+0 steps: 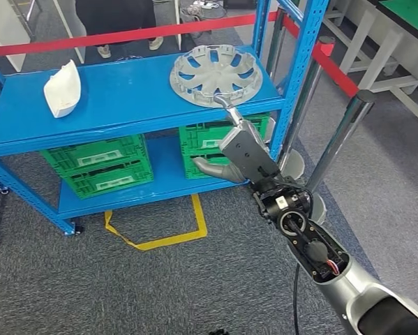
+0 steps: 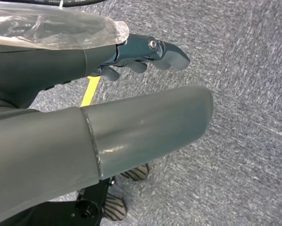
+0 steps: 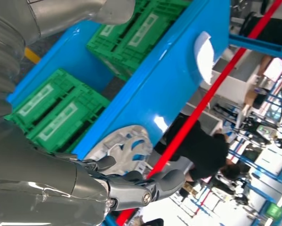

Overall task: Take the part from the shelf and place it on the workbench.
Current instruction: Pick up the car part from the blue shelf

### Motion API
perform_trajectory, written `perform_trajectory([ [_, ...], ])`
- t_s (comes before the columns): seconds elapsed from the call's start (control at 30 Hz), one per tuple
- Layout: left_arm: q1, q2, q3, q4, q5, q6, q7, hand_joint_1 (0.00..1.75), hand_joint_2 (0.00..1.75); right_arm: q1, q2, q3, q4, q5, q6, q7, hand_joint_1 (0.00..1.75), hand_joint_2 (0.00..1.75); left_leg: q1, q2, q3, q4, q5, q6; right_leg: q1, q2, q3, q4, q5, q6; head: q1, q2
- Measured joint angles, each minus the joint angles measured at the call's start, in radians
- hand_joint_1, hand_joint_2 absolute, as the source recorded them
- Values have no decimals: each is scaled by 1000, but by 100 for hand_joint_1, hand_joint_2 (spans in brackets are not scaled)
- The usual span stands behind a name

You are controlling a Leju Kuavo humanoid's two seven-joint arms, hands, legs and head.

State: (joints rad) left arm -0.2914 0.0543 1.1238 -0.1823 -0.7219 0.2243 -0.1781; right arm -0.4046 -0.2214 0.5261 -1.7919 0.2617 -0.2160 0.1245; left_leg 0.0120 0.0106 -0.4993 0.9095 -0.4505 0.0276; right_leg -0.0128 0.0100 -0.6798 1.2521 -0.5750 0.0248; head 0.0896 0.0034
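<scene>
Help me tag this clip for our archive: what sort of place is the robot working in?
Probably a factory or workshop test floor. A blue metal shelf rack holds a silver wheel cover over green plastic crates, and a red barrier belt on posts ropes off the area.

- grey speckled carpet (image 1: 143, 293) covers the floor, with a yellow tape outline (image 1: 159, 234) marked on it by the rack.
- a blue metal shelving rack (image 1: 117, 98) stands ahead, green plastic crates (image 1: 98, 164) on its lower level.
- a red barrier belt (image 1: 117, 35) runs behind it between silver posts (image 1: 338, 143).
- white-framed benches (image 1: 385, 42) stand at the far right.
</scene>
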Motion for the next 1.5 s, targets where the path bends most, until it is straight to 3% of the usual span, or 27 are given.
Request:
perform_trajectory([
  [0.03, 0, -1, 0, 0, 0, 0, 0, 0, 0, 2, -1, 0, 0, 0, 0, 0, 0, 175, 3, 0, 2, 1, -2, -4, -5, -1, -6, 0, 17, 5, 1, 0],
  [0.07, 1, -2, 0, 0, 0, 0, 0, 0, 0, 3, -2, 0, 0, 0, 0, 1, 0, 175, 8, -1, 5, 3, -6, -10, -10, -3, 9, -43, 54, 11, 1, 0],
  [0.13, 0, -2, 0, 0, 0, 0, 0, 0, 0, 3, -3, 1, 1, 0, 0, 1, 0, 175, 14, -3, 11, 12, -19, -27, -18, -8, 68, -181, 125, 24, 4, 0],
  [0.17, -1, -1, 0, 0, 0, 0, 0, 0, 0, 2, -3, 1, 0, 0, 0, 1, 0, 175, 14, -3, 9, 20, -24, -36, -19, -9, 94, -234, 139, 25, 6, 0],
  [0.2, -2, 0, 0, 0, 0, 1, 0, 0, 0, 3, -3, 1, 0, 0, 0, 1, 0, 175, 12, -4, 4, 26, -27, -43, -19, -9, 105, -260, 138, 20, 6, 0],
  [0.33, -5, 0, 0, 0, 0, 2, 0, 0, 0, 6, -6, 1, 0, 0, -2, 1, 0, 175, 12, -2, -11, 46, -37, -63, -15, -1, 105, -260, 125, -15, -5, 0],
  [0.4, -8, -1, 0, 0, 1, 2, 0, 0, 0, 3, -6, 1, 0, 0, -3, 0, 0, 175, 13, -3, -56, 135, -78, -68, -15, 0, 110, -262, 123, -26, -10, 0],
  [0.47, -8, -1, 0, 0, 1, 2, 0, 0, 0, 3, -6, 2, 0, 0, -4, 0, 0, 175, 11, -3, -143, 283, -130, -67, -10, 0, 110, -262, 120, -33, -15, 0],
  [0.5, -7, -1, 0, 0, 1, 2, 0, 0, 0, 4, -6, 3, 0, 0, -4, 0, 0, 175, 9, -3, -180, 337, -139, -64, -6, 1, 111, -262, 119, -37, -15, 0],
  [0.53, -5, -1, 0, 0, 1, 2, 0, 0, 0, 4, -6, 3, 0, 0, -4, 0, 0, 175, 7, -4, -201, 355, -129, -59, -2, 2, 113, -262, 117, -40, -16, 0],
  [0.57, -5, -2, 0, 0, 1, 2, 0, 0, 0, 5, -6, 3, 0, 0, -4, 0, 0, 175, 4, -4, -199, 329, -99, -52, 1, 3, 116, -262, 116, -43, -16, 0],
  [0.63, -6, -1, 0, 0, 1, 2, 0, 0, 0, 4, -6, 3, 0, 0, -4, 1, 0, 175, -7, -7, -151, 195, -16, -30, 6, 6, 123, -262, 112, -46, -16, 0],
  [0.7, -9, 0, 0, 0, 1, 3, 0, 0, 0, 4, -6, 3, 0, 0, -5, 1, 0, 175, -17, -6, -105, 85, 25, -18, 9, 8, 124, -264, 110, -44, -17, 0],
  [0.77, -10, 1, 0, 0, 1, 4, 0, 0, 0, 5, -7, 2, 0, 0, -5, 1, 0, 175, -23, -5, -95, 59, 27, -18, 10, 9, 124, -268, 110, -37, -17, 0],
  [0.87, -10, -1, 0, 0, 0, 6, 0, 0, 0, 3, -8, 1, 0, 1, -6, 1, 0, 175, -15, -5, -82, 40, 31, -14, 14, 6, 124, -264, 96, -23, -15, 0],
  [0.93, -11, -4, 0, 1, 0, 6, 0, 0, 0, 2, -10, 0, 0, 2, -7, 1, 0, 175, -10, -4, -69, 31, 32, -9, 13, 3, 86, -177, 49, -15, -10, 0],
  [1.0, -11, -7, 0, 1, 0, 6, 0, 0, 0, 4, -12, 2, 1, 3, -7, 1, 0, 175, -10, -4, -65, 31, 29, -6, 11, 0, 20, -44, 2, -10, -5, 0],
  [1.03, -10, -7, 0, 1, 0, 7, -1, 0, 0, 7, -12, 2, 2, 3, -7, 2, 0, 175, -10, -4, -63, 31, 27, -6, 11, -1, -4, -5, -2, -10, -4, 0],
  [1.07, -10, -8, 0, 1, 0, 7, -1, 0, 0, 8, -13, 2, 3, 3, -7, 2, 0, 175, -10, -4, -60, 32, 24, -6, 11, -1, -11, -4, 14, -10, -3, 0],
  [1.13, -9, -9, 0, 1, 0, 8, -1, 0, 0, 9, -13, 1, 4, 4, -6, 3, 0, 175, -10, -4, -50, 32, 17, -9, 11, -4, 29, -109, 88, -14, 0, 0],
  [1.2, -10, -10, 0, 1, 0, 8, -1, 0, 0, 7, -13, 1, 4, 5, -6, 5, 0, 175, -13, -4, -43, 35, 8, -16, 12, -6, 89, -233, 135, -21, 0, 0],
  [1.23, -11, -11, 0, 1, 0, 9, -1, 0, 0, 7, -13, 1, 4, 6, -6, 6, 0, 175, -14, -4, -43, 36, 6, -21, 13, -6, 106, -264, 139, -25, -1, 0],
  [1.37, -13, -11, 0, 1, 1, 9, -2, 0, 0, 7, -14, 0, 3, 6, -5, 8, 0, 175, -15, -4, -52, 51, -4, -39, 11, -1, 118, -280, 133, -44, -6, 0],
  [1.43, -14, -10, 0, 1, 1, 9, -2, 0, 0, 6, -14, 0, 3, 6, -3, 7, 0, 175, -13, -5, -96, 138, -46, -51, 8, -1, 123, -283, 131, -53, -10, 0],
  [1.5, -12, -11, 0, 1, 1, 9, -2, 0, 0, 5, -14, 0, 3, 6, 0, 8, 0, 175, -12, -5, -180, 283, -96, -57, 9, -1, 124, -283, 128, -60, -14, 0],
])
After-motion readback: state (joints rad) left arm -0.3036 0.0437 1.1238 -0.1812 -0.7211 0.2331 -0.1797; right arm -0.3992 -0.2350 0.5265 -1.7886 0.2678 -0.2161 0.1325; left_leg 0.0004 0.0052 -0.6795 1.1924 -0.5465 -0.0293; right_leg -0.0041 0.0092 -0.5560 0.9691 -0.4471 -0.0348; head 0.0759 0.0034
